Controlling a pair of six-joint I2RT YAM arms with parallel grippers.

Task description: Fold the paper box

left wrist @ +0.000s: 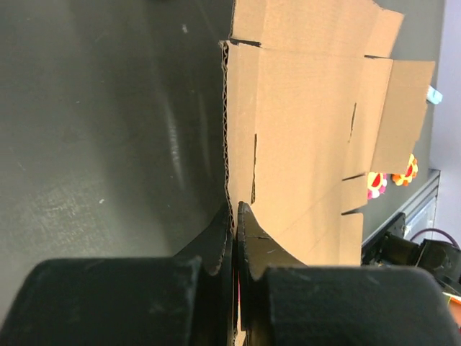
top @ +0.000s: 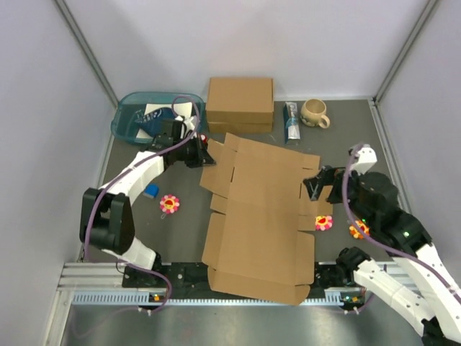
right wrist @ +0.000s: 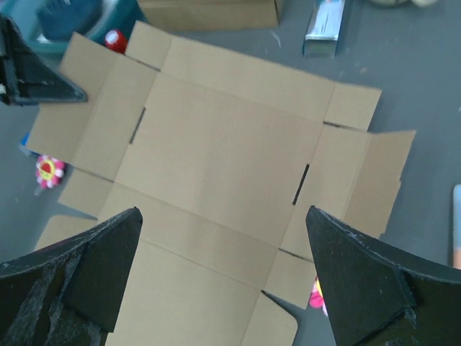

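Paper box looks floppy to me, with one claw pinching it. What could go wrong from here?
The left claw pinches only the thin edge of the paper box, so the flap might slip out or crumple. The box's near end overhangs the front rail and could snag. The flower toy beside its right flap may get dragged along.

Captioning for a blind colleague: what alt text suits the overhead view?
An unfolded paper box is partly raised off the table; the left gripper pinches its far-left flap, while the right gripper hangs open by its right edge.
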